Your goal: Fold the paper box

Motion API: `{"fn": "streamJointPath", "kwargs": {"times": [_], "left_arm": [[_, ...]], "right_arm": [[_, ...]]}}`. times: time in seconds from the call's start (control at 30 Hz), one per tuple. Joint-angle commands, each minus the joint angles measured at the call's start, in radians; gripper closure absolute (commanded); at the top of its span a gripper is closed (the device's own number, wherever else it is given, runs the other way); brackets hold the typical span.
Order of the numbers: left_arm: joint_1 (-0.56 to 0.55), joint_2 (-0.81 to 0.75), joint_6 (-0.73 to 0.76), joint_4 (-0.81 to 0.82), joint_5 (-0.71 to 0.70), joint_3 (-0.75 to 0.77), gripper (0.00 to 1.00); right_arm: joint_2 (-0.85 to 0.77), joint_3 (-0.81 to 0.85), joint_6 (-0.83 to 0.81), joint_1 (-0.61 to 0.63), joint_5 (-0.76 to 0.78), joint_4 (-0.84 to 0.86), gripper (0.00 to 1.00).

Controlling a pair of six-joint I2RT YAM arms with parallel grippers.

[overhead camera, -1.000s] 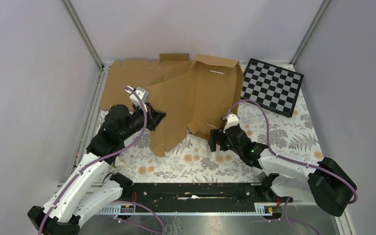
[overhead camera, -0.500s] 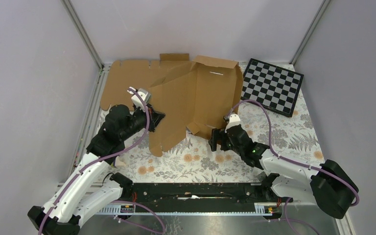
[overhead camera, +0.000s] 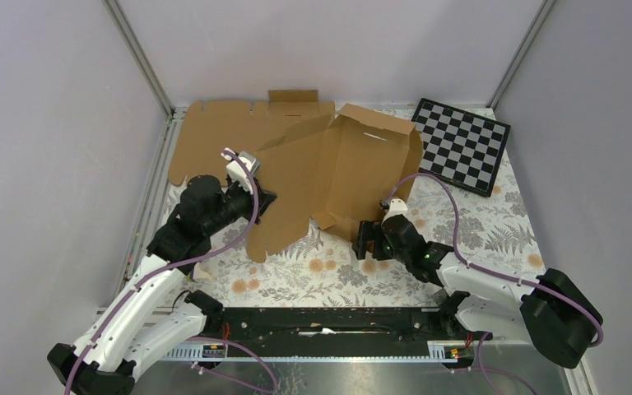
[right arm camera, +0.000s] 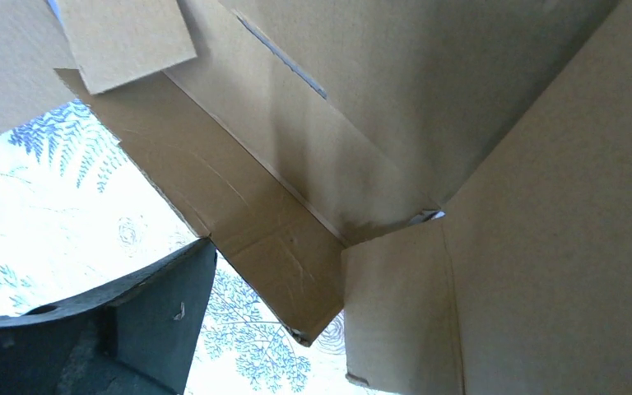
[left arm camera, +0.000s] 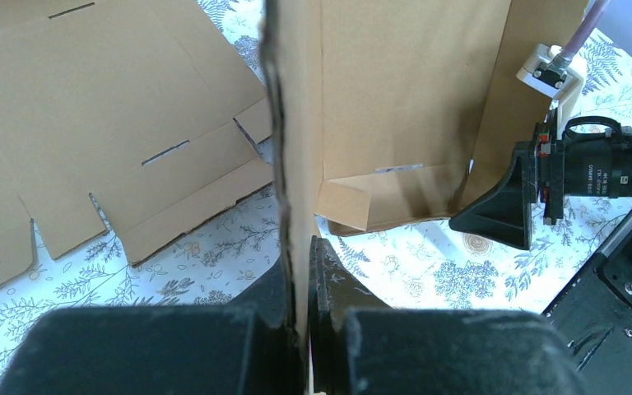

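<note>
Where the plain grey walls [overhead camera: 49, 123] and two slanting metal posts close in the space, a table [overhead camera: 469, 218] covered with a pale cloth printed with ferns and flowers carries everything, and a black rail [overhead camera: 329, 322] runs along its near edge between the arm bases. At the back left lies a flat cardboard sheet [overhead camera: 210, 136], slotted and notched, spread on the cloth. Just in front of it the left arm [overhead camera: 202, 210] reaches in, its jaws pinched shut on the edge of the paper box [overhead camera: 354, 169]; the wrist view shows that cardboard edge running straight down between them. The paper box sits at the middle of the table toward the back, half raised, its left panel tilted up off the cloth, its slotted back panel and right wall standing. At its near right corner the right arm [overhead camera: 469, 276] holds its jaws spread wide just beside a low flap; whether they touch it I cannot tell. At the back right a checkerboard [overhead camera: 459, 145] lies flat, just beside the box's right wall. Counted: two arms, two cardboard pieces, one checkerboard.
</note>
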Motion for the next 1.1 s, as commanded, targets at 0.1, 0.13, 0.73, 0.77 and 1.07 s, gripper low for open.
{"fn": "streamJointPath", "kwargs": {"times": [0.1, 0.13, 0.73, 0.77, 1.07], "left_arm": [[-0.001, 0.005, 0.037, -0.022, 0.021, 0.032, 1.00], [-0.001, 0.003, 0.039, -0.022, 0.023, 0.031, 1.00], [-0.003, 0.015, 0.081, -0.021, -0.034, 0.028, 1.00], [-0.003, 0.015, 0.082, -0.022, -0.040, 0.026, 1.00], [-0.003, 0.008, 0.085, -0.022, -0.044, 0.021, 1.00]], "right_arm": [[-0.039, -0.016, 0.023, -0.006, 0.023, -0.063, 0.00], [-0.046, -0.016, 0.024, -0.006, 0.041, -0.078, 0.00], [-0.195, 0.117, 0.052, -0.100, 0.364, -0.423, 0.00], [-0.204, 0.123, 0.032, -0.135, 0.301, -0.415, 0.01], [-0.237, 0.203, -0.078, -0.264, 0.142, -0.397, 0.00]]}}
